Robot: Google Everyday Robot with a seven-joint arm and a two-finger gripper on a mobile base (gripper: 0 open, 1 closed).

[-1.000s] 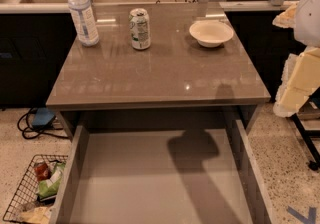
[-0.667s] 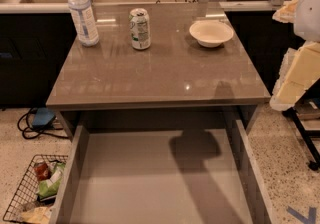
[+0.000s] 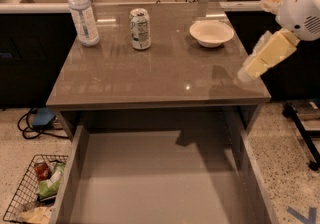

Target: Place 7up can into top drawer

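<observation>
Gripper (image 3: pixel 252 68): at the right edge of the cabinet top (image 3: pixel 150 75), slanting down and to the left, tip well above the middle of that edge. It is fully open. It has no hold of the can.

7up can (image 3: pixel 140 29): upright at the back of the cabinet top, a little left of centre, long axis vertical. It stands free, between the water bottle (image 3: pixel 83 15) on its left and the white bowl (image 3: pixel 211 33) on its right, touching neither.

Key relation: the can lies to the left of the gripper and farther back, well apart from it. The bowl sits roughly between the two, so your reach likely has to pass in front of the bowl or over it.

Top drawer (image 3: pixel 150 178): pulled open below the front edge of the cabinet top. Bare flat bottom, low side walls.

Materials:
- Can: thin aluminium cylinder, white and green print, silver top. Smooth, probably easy to dent or tip if pinched off centre.
- Bottle: clear plastic, white cap, taller than the can.
- Bowl: shallow, round, matte white.
- Cabinet top: glossy grey-brown with light reflections, likely slick under the can.

Floor, left of the drawer: wire basket (image 3: pixel 30 193) with packets in it.
</observation>
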